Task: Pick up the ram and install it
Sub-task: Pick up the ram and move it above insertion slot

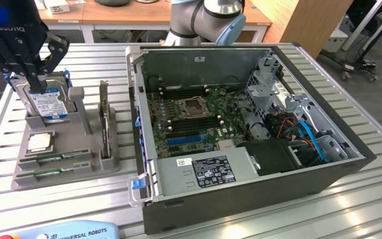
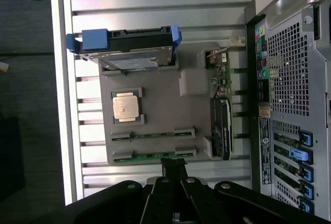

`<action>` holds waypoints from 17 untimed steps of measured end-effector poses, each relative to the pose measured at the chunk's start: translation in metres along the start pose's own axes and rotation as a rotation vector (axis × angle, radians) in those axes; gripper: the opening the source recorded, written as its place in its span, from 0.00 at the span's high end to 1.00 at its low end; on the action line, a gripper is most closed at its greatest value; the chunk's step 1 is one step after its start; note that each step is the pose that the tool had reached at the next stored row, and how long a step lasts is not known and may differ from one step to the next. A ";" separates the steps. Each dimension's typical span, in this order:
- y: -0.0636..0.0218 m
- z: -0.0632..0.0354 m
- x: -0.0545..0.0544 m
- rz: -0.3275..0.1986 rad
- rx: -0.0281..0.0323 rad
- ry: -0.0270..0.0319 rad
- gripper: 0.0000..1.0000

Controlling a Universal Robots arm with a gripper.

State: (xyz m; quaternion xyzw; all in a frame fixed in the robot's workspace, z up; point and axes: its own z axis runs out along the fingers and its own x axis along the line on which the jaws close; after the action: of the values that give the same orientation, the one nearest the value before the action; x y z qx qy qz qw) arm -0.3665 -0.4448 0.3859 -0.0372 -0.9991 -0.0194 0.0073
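Note:
Two green ram sticks (image 1: 61,158) (image 1: 50,172) stand on edge in slots at the front of a grey holder (image 1: 78,149). In the wrist view they are thin green strips (image 2: 152,135) (image 2: 150,155). My black gripper (image 1: 40,88) hangs at the exterior view's upper left, above the holder and in front of the hard drive (image 1: 48,105). Its fingers are shut with nothing between them. In the wrist view the joined fingertips (image 2: 173,163) sit just beside the nearer ram stick. The open computer case (image 1: 324,174) shows the motherboard (image 1: 191,117) with black memory slots (image 1: 187,123).
The holder also carries a silver CPU (image 1: 38,143) and an upright expansion card (image 1: 104,119). A long blue slot (image 1: 184,140) lies on the motherboard. The slatted metal table (image 1: 350,209) has a teach pendant (image 1: 65,231) at its front edge. The arm's base (image 1: 208,20) stands behind the case.

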 end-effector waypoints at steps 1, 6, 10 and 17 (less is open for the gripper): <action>0.0000 0.0000 0.000 0.000 0.0000 0.0000 0.90; 0.0000 0.0000 0.000 0.000 0.0000 0.0000 0.90; 0.0000 0.0000 0.000 -0.007 0.0002 0.0003 0.90; 0.0000 0.0000 0.000 -0.045 0.0007 0.0017 0.90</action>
State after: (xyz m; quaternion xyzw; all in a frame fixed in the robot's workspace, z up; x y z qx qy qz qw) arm -0.3665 -0.4448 0.3859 -0.0148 -0.9997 -0.0192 0.0077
